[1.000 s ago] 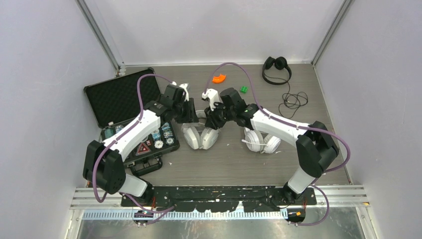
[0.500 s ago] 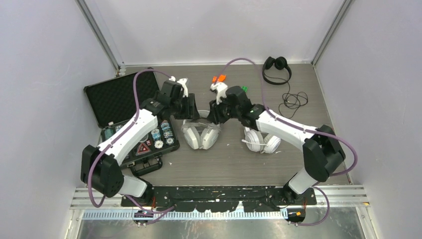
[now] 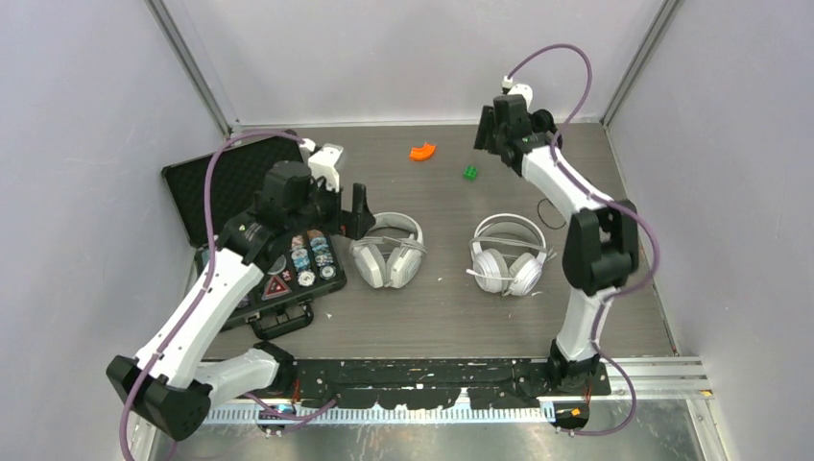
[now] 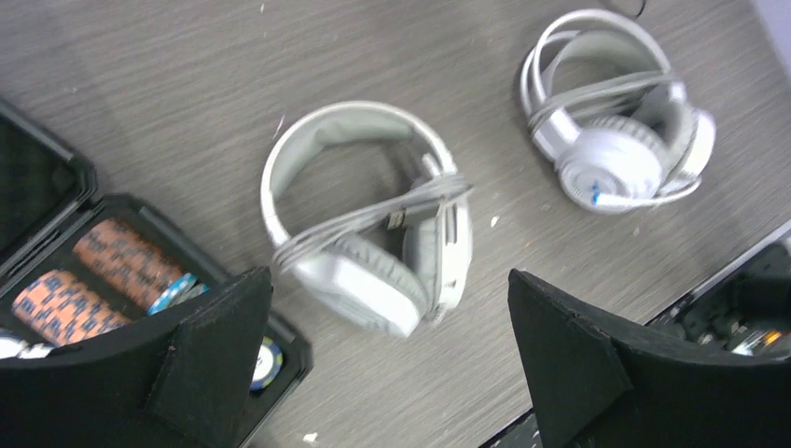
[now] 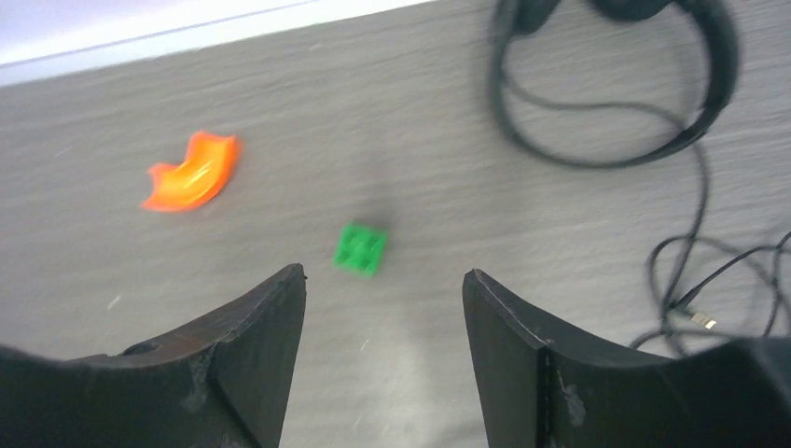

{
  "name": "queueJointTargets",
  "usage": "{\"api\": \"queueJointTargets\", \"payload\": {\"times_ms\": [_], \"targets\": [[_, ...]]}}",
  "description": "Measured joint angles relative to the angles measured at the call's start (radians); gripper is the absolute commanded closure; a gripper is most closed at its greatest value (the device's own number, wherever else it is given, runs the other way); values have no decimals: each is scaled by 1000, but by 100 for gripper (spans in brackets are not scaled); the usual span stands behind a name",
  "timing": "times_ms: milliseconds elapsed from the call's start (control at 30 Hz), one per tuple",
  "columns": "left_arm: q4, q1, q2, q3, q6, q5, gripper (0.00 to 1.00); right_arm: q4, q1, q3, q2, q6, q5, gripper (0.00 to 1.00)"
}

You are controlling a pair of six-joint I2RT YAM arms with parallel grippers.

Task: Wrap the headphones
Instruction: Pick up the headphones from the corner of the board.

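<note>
Evidently the left white headset (image 3: 387,252) and right white headset (image 3: 506,259) lie wrapped, middle of the counter (image 3: 451,312); the black headset (image 5: 720,56) sits far right, its cable (image 5: 700,187) loose. Both the left hand (image 4: 389,280) and right hand (image 5: 382,275) gape empty. Next, the right hand must grip the black headset.

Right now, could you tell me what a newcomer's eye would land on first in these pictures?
Mid-table lie the left white headset and the right white headset, each with its cable wound across it. At the left sits an open black case holding poker chips; near the far right corner the black headphones lie with their cable loose.
</note>
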Motion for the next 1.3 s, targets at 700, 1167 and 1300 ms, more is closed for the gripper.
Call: {"api": "queueJointTargets", "payload": {"times_ms": [700, 1167, 1300], "targets": [[25, -106, -124, -233, 210, -258, 0, -393, -219, 830, 753, -40, 6, 46], [0, -103, -96, -233, 237, -300, 0, -210, -217, 678, 673, -85, -63, 100], [8, -101, -98, -236, 237, -312, 1, -182, -217, 623, 589, -89, -83, 100]]}}
